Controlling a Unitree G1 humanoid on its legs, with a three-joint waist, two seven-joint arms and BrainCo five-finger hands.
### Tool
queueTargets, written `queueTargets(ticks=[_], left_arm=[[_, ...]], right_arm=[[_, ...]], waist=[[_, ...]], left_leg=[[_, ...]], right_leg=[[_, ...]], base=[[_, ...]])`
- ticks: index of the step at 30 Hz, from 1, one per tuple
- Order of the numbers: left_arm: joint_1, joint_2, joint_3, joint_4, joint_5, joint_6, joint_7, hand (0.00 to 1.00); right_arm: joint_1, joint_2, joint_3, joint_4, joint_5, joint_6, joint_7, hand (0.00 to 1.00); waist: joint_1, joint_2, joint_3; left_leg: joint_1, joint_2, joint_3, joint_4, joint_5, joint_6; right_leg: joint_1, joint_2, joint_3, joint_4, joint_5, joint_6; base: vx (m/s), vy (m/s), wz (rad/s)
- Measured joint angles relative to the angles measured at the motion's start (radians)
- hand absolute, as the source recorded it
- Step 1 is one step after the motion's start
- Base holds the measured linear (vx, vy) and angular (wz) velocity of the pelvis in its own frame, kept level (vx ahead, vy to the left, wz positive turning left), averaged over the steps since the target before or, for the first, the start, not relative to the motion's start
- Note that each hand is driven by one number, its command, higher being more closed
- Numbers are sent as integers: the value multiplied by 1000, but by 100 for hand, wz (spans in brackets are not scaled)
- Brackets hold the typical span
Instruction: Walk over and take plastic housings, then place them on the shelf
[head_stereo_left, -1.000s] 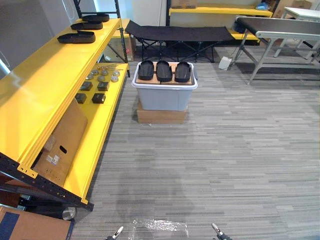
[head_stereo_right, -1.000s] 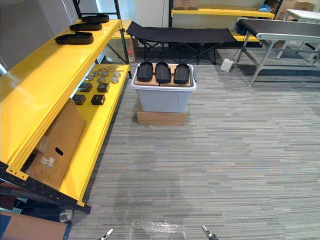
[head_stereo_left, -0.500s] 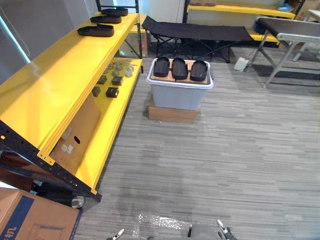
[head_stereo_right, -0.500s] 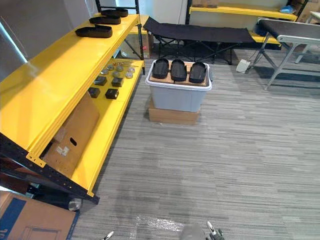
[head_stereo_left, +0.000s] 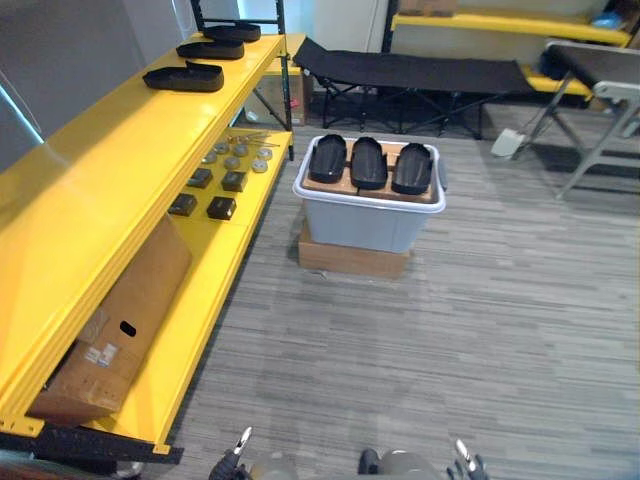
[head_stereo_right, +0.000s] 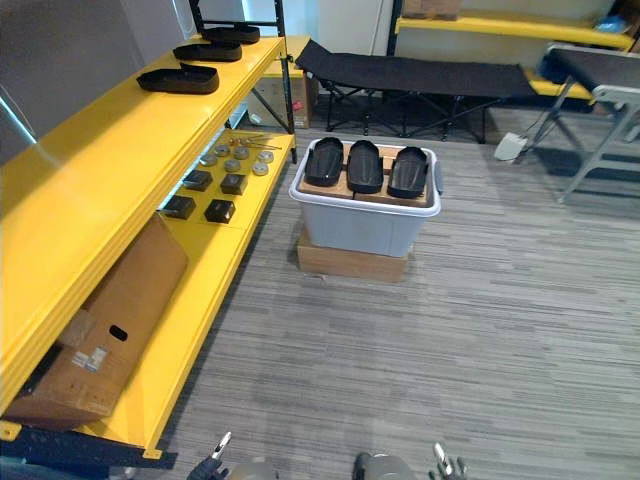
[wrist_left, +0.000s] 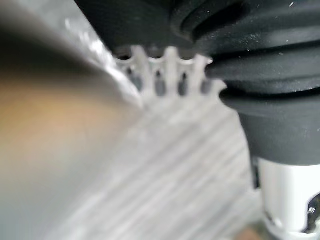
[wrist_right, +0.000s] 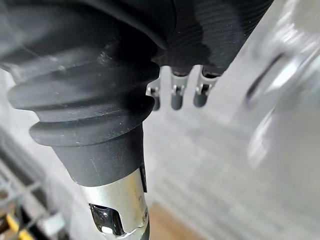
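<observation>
Atop the yellow shelf (head_stereo_left: 110, 190), three black plastic housings (head_stereo_left: 183, 77) in a row; on its lower level, metal discs (head_stereo_left: 235, 157), dark blocks (head_stereo_left: 221, 207) and a leaning cardboard box (head_stereo_left: 115, 320). On the grey floor (head_stereo_left: 450, 340), a flat carton (head_stereo_left: 352, 258) under a grey bin (head_stereo_left: 365, 212) bearing three more housings (head_stereo_left: 369, 162).

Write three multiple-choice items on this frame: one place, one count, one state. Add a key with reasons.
1. Where does the grey bin stand?
A) on a flat cardboard box
B) on the yellow shelf
C) on the black cot

2. How many black housings lie on top of the bin?
A) two
B) three
C) five

3. State of the left hand and right hand?
A) both shut on housings
B) both open, empty
C) one shut on the bin's rim

Key:
1 A, the box shows under the bin.
2 B, three lie side by side across its top.
3 B, each wrist view shows straight fingers holding nothing.
</observation>
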Motion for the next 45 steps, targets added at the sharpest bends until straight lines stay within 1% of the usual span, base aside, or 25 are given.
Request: queueTargets(ticks=[3,5,6,7,8,10,11,12,14,17,18,20,22,23,24,25,26,28,30,32,34,35,37,41,45], left_arm=[[26,0,-3,0,49,-11,7,0],[59,-1,-6,-1,82,-15,13,0],[89,4,-5,3,107,-13,17,0],[99,46,-18,-1,134,-18,29,0],[81,72,-40,2,152,-18,34,0],[61,97,-57,7,155,-23,42,0],[48,105,-69,12,149,-34,61,0],[50,109,-80,19,140,-43,70,0],[23,116,-124,31,123,-75,75,0],[-37,109,-155,32,61,-91,71,0],[-76,101,-151,31,9,-101,67,0],[-94,92,-147,24,-45,-109,66,0],[-86,87,-148,15,-64,-105,69,0],[-73,87,-147,13,-64,-98,74,0],[-69,78,-140,16,-64,-92,76,0],[-52,13,-92,30,-64,-76,89,0],[-49,5,-76,31,-64,-78,90,0],[-38,-14,-39,51,-55,-80,94,0],[-19,-24,-43,43,-40,-90,96,0],[-13,-14,-71,41,-6,-86,94,0],[-13,-1,-96,42,2,-83,95,0],[-10,12,-110,42,23,-83,94,0],[-27,31,-112,43,86,-88,94,0],[-54,61,-161,42,149,-105,99,0],[-54,92,-252,39,100,-110,114,0]], right_arm=[[-84,3,-3,-1,-26,-1,0,0],[-103,-3,25,-12,-28,0,-3,0],[-99,-2,66,-14,-27,1,-6,0],[-92,24,96,-15,-18,4,-12,0],[-90,30,105,-14,-6,6,-22,0],[-101,36,106,12,12,6,-19,0],[-105,33,103,61,4,9,-12,0],[-100,33,102,77,-11,11,-7,0],[-89,21,102,86,-49,14,13,0],[-89,-6,96,65,-71,12,19,0],[-87,-14,76,51,-90,15,18,0],[-70,-17,61,49,-129,16,17,0],[-39,-6,65,49,-151,25,13,0],[-4,15,75,50,-152,28,4,0],[7,15,76,50,-152,31,2,0],[-1,-25,72,54,-158,40,-3,0],[-3,-34,69,53,-160,40,-4,0],[7,-42,59,56,-181,42,-22,0],[11,-42,41,69,-182,40,-29,0],[-1,-44,15,81,-179,19,-37,0],[-8,-44,-5,80,-180,-10,-41,0],[-7,-45,-20,83,-184,-40,-48,0],[-9,-28,-11,72,-185,-115,-52,0],[-23,0,68,28,-167,-198,-43,0],[-41,0,201,-61,-188,-234,-34,0]], waist=[[40,-12,10],[47,-14,11],[66,-34,3],[78,-98,-17],[83,-125,-16],[80,-152,-4],[79,-153,13],[79,-152,13],[71,-130,6],[48,-75,1],[48,-58,0],[33,-51,2],[29,-72,-10],[28,-107,-26],[29,-107,-32],[27,-47,-34],[26,-36,-32],[20,-17,-34],[23,-7,-34],[22,-8,-35],[15,-8,-35],[23,-20,-31],[23,-56,-23],[25,-98,-10],[24,-108,-21]], left_leg=[[-58,-112,-1,-347,6,1],[-69,-140,-3,-579,76,-3],[-53,-144,1,-571,151,48],[-49,-168,20,-536,104,107],[-43,-179,23,-531,71,123],[26,-193,34,-574,53,122],[136,-197,58,-613,43,127],[176,-198,65,-628,41,124],[273,-175,70,-673,41,122],[296,-118,50,-684,1,78],[305,-89,45,-674,-37,61],[312,-45,14,-623,-82,15],[332,-10,-22,-584,-121,-38],[344,-10,-43,-583,-141,-73],[346,-9,-56,-577,-154,-91],[341,56,-64,-545,-140,-97],[329,63,-75,-522,-118,-85],[228,80,-149,-341,24,-36],[201,99,-124,-296,28,-59],[201,79,-11,-451,23,-94],[198,40,30,-627,50,-90],[208,-5,28,-732,134,-82],[234,-68,45,-815,158,-64],[242,-122,62,-854,164,-52],[271,-170,73,-929,179,-33]], right_leg=[[71,-37,90,-52,-23,25],[97,-42,135,-49,-84,38],[113,-46,174,-23,-130,36],[115,-68,213,8,-172,7],[75,-77,221,93,-167,14],[-22,-100,213,348,-136,190],[-71,-132,189,526,-153,236],[-80,-143,164,557,-165,215],[-139,-143,62,475,-213,122],[-239,-158,-12,313,-203,132],[-297,-196,3,230,-132,116],[-305,-202,64,136,-28,117],[-292,-188,84,127,85,129],[-281,-186,72,137,176,121],[-278,-192,51,156,101,177],[-286,-150,21,214,41,148],[-290,-145,17,226,18,143],[-233,-144,-28,218,-31,119],[-145,-145,-68,155,-27,110],[-42,-153,-113,54,-7,112],[-23,-160,-135,15,4,123],[-9,-176,-139,-9,11,138],[13,-216,-143,-69,36,174],[9,-255,-137,-100,64,202],[11,-278,-138,-130,72,214]], base=[[498,58,-88],[422,181,-79],[580,247,-81],[717,256,-73],[710,216,-36],[514,145,-15],[469,98,-23],[565,57,-26],[400,-26,-12],[312,-66,12],[327,-84,12],[359,-218,37],[377,-356,55],[340,-382,42],[481,-531,32],[366,-418,10],[368,-474,19],[242,-388,48],[218,-267,54],[210,-178,52],[125,-17,26],[105,64,13],[124,113,10],[118,116,-3],[142,84,-1]])
